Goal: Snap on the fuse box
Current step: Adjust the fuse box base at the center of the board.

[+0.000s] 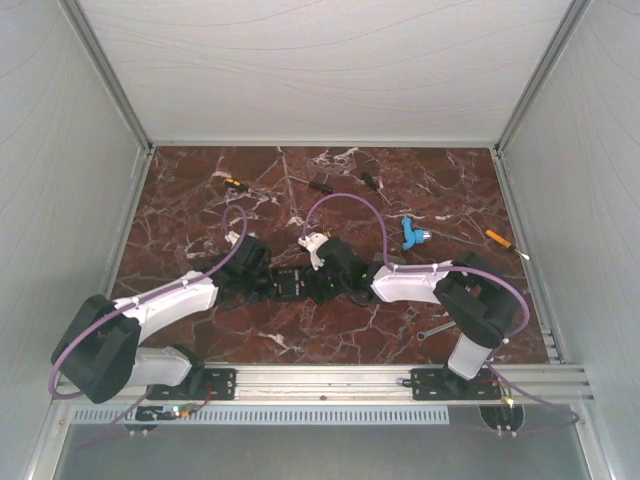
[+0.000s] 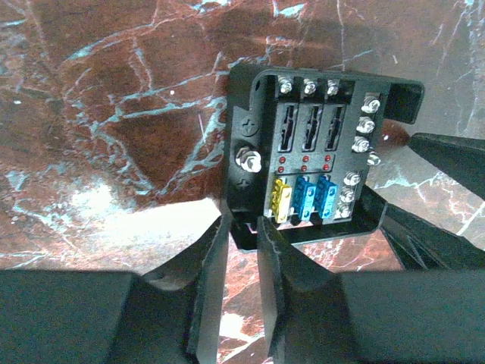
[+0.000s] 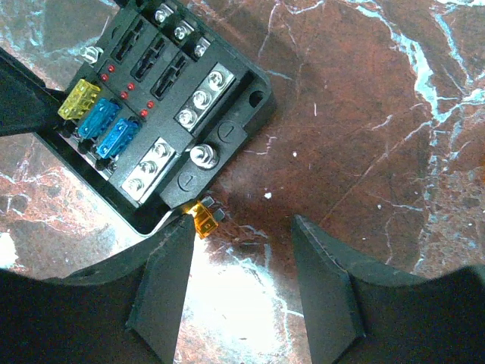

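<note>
fuse box [image 2: 318,152] lies just ahead of the left gripper [image 2: 242,227], which looks clamped on its near flange; right gripper [image 3: 242,224] is spread apart beside it. pressing could pivot the box about that single pinch.

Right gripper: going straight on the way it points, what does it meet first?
Probably the loose orange fuse at one fingertip of the right gripper, then the fuse box corner; bare table lies ahead of its other finger. Depth is unclear.
</note>
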`<state>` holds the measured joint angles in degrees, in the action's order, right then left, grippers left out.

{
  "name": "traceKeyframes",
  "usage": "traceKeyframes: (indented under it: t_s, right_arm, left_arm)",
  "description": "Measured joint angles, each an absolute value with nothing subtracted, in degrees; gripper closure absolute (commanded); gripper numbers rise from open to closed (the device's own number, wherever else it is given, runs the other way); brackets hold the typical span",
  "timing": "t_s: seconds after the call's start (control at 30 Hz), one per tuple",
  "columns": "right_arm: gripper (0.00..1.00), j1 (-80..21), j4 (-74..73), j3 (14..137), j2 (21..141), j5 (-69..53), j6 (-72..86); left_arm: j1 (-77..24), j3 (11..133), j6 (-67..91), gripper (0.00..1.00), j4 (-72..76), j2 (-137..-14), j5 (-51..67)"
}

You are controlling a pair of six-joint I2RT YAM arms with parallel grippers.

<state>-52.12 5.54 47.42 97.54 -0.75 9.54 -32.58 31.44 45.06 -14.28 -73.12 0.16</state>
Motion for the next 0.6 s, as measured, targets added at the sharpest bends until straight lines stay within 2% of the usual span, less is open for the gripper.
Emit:
traceKeyframes:
  t_s: [0.1, 0.33, 0.6]
  right_arm:
    - [0.48, -52.12, 6.04, 46.70, 97.06, -0.75, 9.54]
    - [0.47, -52.12, 6.90, 45.47, 96.27, -0.78, 9.54]
    - [0.47, -52.12, 7.86, 44.71, 95.92, -0.78, 9.54]
  left_arm:
    - [-33.04, 31.83, 45.19, 0.73, -15.49, -73.12, -1.32]
    - [-33.12, 33.15, 44.99, 0.78, -18.59, -73.14, -4.23]
    - [-34.48, 36.38, 44.47, 0.88, -19.40, -75.92, -5.82]
